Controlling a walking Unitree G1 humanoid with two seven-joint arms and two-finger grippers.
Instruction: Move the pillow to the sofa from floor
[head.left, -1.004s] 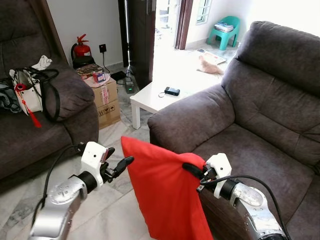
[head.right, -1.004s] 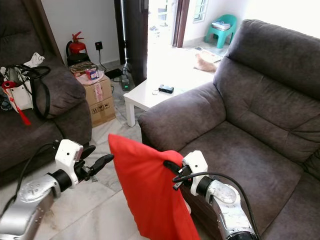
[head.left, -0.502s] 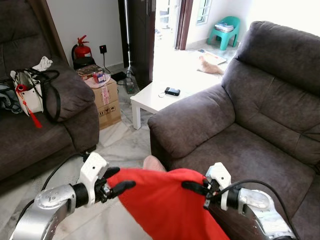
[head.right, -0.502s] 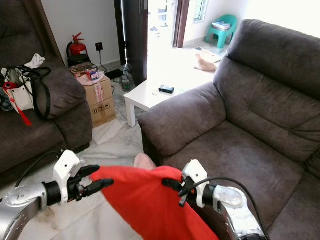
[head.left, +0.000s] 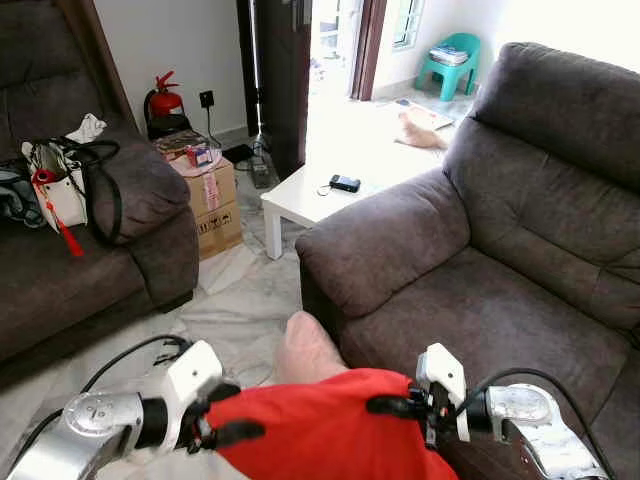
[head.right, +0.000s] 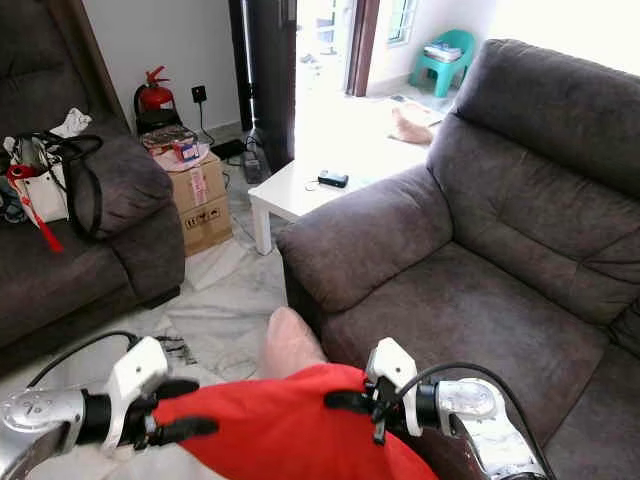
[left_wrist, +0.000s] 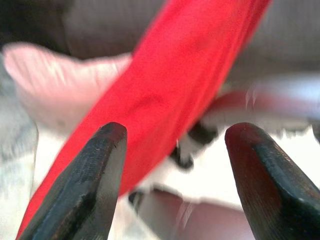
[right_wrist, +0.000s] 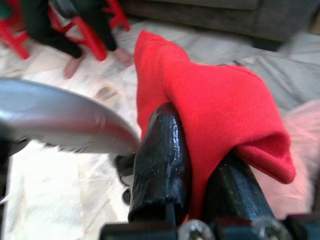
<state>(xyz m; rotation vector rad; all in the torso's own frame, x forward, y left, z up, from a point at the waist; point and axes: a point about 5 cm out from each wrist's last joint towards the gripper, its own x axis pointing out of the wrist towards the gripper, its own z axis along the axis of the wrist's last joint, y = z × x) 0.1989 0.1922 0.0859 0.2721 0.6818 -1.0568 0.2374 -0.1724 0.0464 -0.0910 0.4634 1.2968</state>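
1. The red pillow (head.left: 330, 430) hangs low between the two grippers, off the floor and just in front of the grey sofa (head.left: 480, 300); it has not reached the seat.
2. The right gripper (right_wrist: 200, 175) has its jaws clamped on a fold of the red fabric, which bunches out beyond the fingertips. That pinch looks thin, so I judge it wise to move smoothly and avoid jerks that could pull the cloth free.
3. The left gripper (left_wrist: 172, 165) has its jaws apart, with the red cloth running across beyond the tips rather than between them. In the head view its fingers sit at the pillow's edge, but whether they touch it cannot be told.
4. To do the step well, I would either close the left jaws on that near edge first, or treat the right gripper as the sole carrier and keep the left under the cloth as support.
5. A pale pink cushion (head.left: 305, 345) lies just past the jaws, against the sofa's base. Lift the pillow above it and above the seat front before swinging toward the cushion of the sofa.
6. Release only once the pillow's weight rests on the seat.
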